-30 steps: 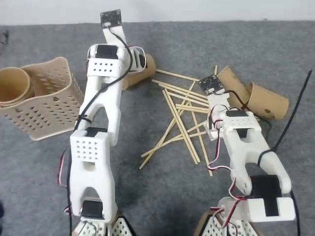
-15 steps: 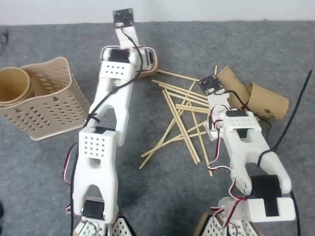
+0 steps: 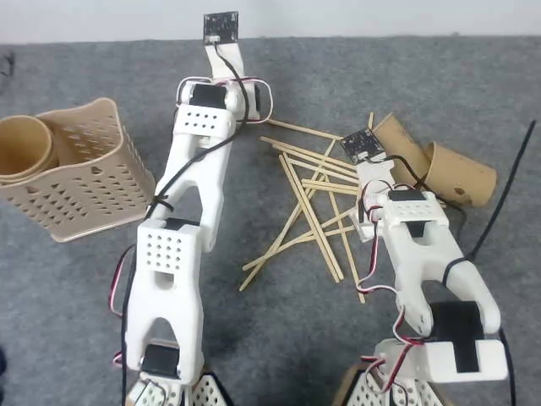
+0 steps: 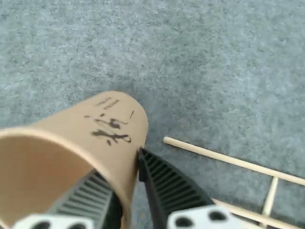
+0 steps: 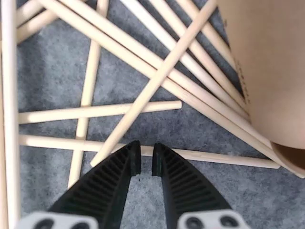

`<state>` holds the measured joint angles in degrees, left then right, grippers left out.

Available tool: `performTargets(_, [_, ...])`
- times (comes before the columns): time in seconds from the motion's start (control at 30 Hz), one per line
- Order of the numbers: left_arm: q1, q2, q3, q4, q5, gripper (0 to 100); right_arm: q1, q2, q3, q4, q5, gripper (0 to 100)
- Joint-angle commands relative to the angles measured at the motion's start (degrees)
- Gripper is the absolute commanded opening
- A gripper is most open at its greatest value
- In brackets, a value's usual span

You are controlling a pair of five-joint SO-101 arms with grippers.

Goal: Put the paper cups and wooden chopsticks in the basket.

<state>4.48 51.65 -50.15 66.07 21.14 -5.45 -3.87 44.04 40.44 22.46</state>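
A: Left gripper (image 4: 119, 164), status?

B: Clamped on a paper cup (image 4: 86, 138). One finger is inside the rim, the other outside, with the wall pinched between.

A: Where is that cup?

B: At the far middle of the grey carpet (image 3: 473, 85), under the left wrist. The mouth faces back at the wrist and the base points away, so the long axis runs along the gripper. I can't tell whether it is lifted or touching the carpet.

A: Which way is the basket from it?

B: The basket (image 3: 84, 182) is left of the cup and nearer, well apart. The left arm is the closer one. My call is that the cup has to swing left and come back towards the near side.

A: How does the cup look?

B: Plain brown paper with some dark print on the side, towards the base. It is round and not crushed, and looks light. A rim pinch could slip or dent it.

A: Anything at the basket already?

B: Another cup (image 3: 21, 144) sits at the basket's left end. It looks to be in the mouth, but I'm not sure.

A: Right side?

B: The right gripper (image 5: 142, 162) is low over the chopsticks (image 3: 314, 182), jaws a slit apart with nothing between them. The sticks are a crossed pile at centre, pale wood, all loose. Two more cups (image 3: 461, 176) and (image 3: 397, 139) lie on their sides at the far right, touching the pile's edge.
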Motion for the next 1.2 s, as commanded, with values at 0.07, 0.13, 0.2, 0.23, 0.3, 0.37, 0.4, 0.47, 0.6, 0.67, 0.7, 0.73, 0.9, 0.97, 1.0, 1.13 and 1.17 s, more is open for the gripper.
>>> performTargets(0.07, [-2.6, -1.6, -2.9, 6.3, -0.8, 1, -1.4, 0.2, 0.1, -0.7, 0.7, 5.8])
performTargets(0.13, [-2.5, -2.5, -5.8, 9.7, -1.8, 1, -1.4, 0.2, 0.1, -0.7, 0.7, 5.8])
performTargets(0.2, [-1.5, -3.7, -10.5, 13.6, -4.2, 1, -1.4, 0.2, 0.1, -0.7, 0.7, 5.8])
performTargets(0.23, [-1.1, -4.4, -13.7, 15.8, -5.6, 1, -1.4, 0.2, 0.1, -0.7, 0.7, 5.8])
performTargets(0.3, [-1.1, -5.3, -20.4, 19.9, -7.6, 1, -1.4, 0.2, 0.1, -0.7, 0.7, 5.8])
performTargets(0.37, [-1.8, -6.2, -26.9, 23.5, -8.0, 1, -1.4, 0.2, 0.1, -0.7, 0.7, 5.8])
performTargets(0.4, [-2.0, -6.5, -30.0, 25.7, -8.0, 1, -1.4, 0.2, 0.1, -0.7, 0.7, 5.8])
performTargets(0.47, [-2.4, -7.3, -36.4, 30.4, -8.2, 1, -1.4, 0.2, 0.1, -0.7, 0.7, 5.8])
performTargets(0.6, [-3.6, -9.8, -44.8, 34.8, -8.2, 1, -1.4, 0.2, 0.1, -0.7, 0.7, 5.8])
performTargets(0.67, [-4.8, -13.4, -44.7, 34.8, -8.2, 1, -1.4, 0.2, 0.1, -0.7, 0.7, 5.8])
performTargets(0.7, [-5.1, -15.6, -43.6, 34.8, -8.3, 1, -1.4, 0.2, 0.1, -0.7, 0.7, 5.8])
performTargets(0.73, [-5.3, -18.3, -42.2, 34.8, -8.7, 1, -1.4, 0.2, 0.1, -0.7, 0.7, 5.8])
performTargets(0.9, [-4.2, -34.2, -31.4, 34.7, -20.0, 1, -1.4, 0.2, 0.1, -0.7, 0.7, 5.8])
performTargets(0.97, [-4.0, -41.0, -25.5, 34.6, -24.5, 1, -1.4, 0.2, 0.1, -0.7, 0.7, 5.8])
performTargets(1.0, [-4.0, -44.2, -22.6, 34.5, -26.5, 1, -1.4, 0.2, 0.1, -0.7, 0.7, 5.8])
performTargets(1.13, [-8.4, -56.5, -11.3, 34.5, -34.3, 1, -1.4, 0.2, 0.1, -0.7, 0.7, 5.8])
performTargets(1.17, [-10.2, -59.2, -8.6, 34.5, -36.8, 1, -1.4, 0.2, 0.1, -0.7, 0.7, 5.8])
